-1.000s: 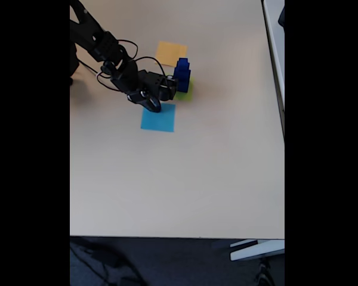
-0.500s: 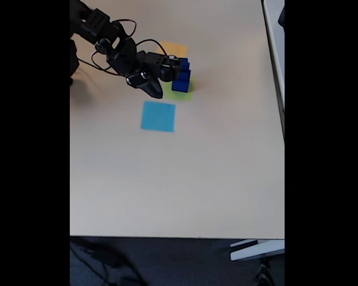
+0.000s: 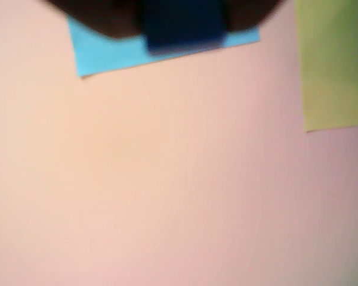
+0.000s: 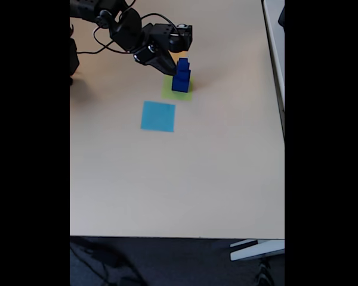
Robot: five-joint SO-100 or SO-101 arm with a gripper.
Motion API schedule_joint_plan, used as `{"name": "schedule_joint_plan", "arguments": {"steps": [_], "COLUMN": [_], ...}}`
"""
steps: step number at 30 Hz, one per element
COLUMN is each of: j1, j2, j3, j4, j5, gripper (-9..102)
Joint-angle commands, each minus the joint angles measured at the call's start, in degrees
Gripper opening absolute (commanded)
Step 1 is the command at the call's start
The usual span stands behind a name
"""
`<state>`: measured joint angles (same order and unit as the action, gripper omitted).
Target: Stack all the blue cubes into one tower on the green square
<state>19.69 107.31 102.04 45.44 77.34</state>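
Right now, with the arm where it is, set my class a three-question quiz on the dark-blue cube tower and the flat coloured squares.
1. True or false: the tower of dark-blue cubes stands on the flat light-blue square patch.
2. In the fixed view, the black gripper is: A) up and left of the tower; B) below the light-blue patch; C) at the table's right edge.
3. Fill in: the tower rests on the flat ___ square.
Key: 1 false; 2 A; 3 yellow-green, the green square.
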Motion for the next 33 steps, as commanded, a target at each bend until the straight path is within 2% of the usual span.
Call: {"name": "schedule_joint_plan", "arguments": {"steps": [1, 8, 33], "j1": [-2.29, -5.36, -10.63], "j2": [-0.09, -3.08, -9.49], "j3": [-5.10, -8.00, -11.51], "j4": [2.37, 4.57, 4.31], "j5": [1.93, 2.64, 2.81], "gripper": [0, 0, 0]}}
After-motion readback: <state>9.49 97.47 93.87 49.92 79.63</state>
